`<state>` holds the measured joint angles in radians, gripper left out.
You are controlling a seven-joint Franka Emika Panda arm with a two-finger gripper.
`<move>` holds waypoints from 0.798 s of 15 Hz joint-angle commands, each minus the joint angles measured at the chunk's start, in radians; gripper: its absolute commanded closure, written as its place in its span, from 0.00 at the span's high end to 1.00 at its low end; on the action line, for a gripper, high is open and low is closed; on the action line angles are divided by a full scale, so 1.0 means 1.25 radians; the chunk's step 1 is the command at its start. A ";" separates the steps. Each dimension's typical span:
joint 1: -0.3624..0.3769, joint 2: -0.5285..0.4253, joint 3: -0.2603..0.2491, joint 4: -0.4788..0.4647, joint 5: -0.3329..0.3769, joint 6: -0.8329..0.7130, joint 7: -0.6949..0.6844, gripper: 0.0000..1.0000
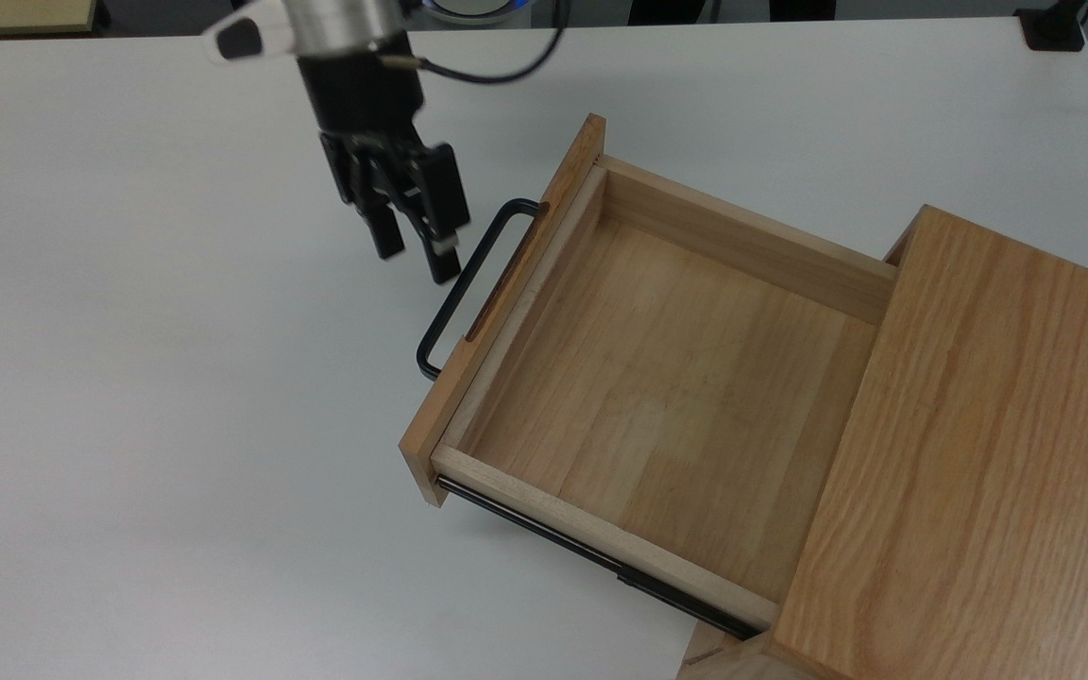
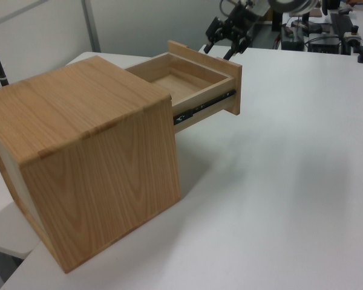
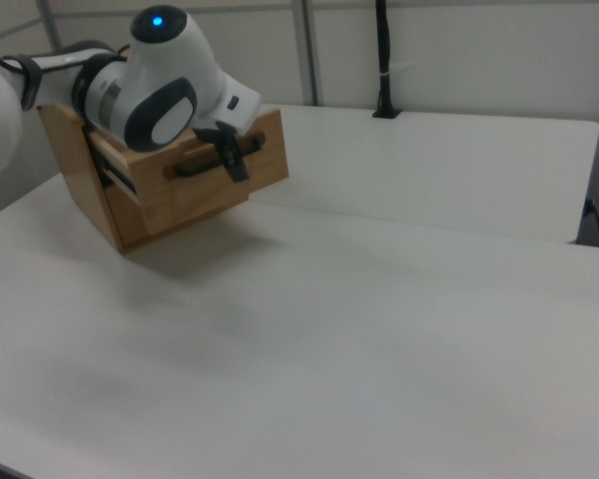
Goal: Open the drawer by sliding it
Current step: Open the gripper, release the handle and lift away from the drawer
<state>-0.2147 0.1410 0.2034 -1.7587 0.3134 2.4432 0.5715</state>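
Note:
The drawer (image 1: 676, 378) is a shallow light-wood box, pulled far out of the oak cabinet (image 1: 978, 453) and bare inside. Its black U-shaped handle (image 1: 468, 283) sticks out from the front panel toward the top view's left. My gripper (image 1: 416, 263) hangs just left of the handle's upper end, open and holding nothing, with a small gap to the bar. In the left view the gripper (image 2: 222, 48) hovers behind the drawer (image 2: 193, 78), fingers spread. The right view has the gripper (image 3: 237, 165) in front of the drawer's front panel (image 3: 210, 185).
The cabinet (image 2: 85, 157) stands at the white table's (image 1: 176, 425) corner, with open surface all along the top view's left. A black mount (image 1: 1054, 28) sits at the far right corner. A black pole (image 3: 384, 60) rises behind the table.

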 commanded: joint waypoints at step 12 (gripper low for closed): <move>-0.005 -0.126 -0.040 0.096 -0.257 -0.606 -0.363 1.00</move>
<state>-0.2788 0.0074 0.1723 -1.6344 0.0836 1.7844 0.1938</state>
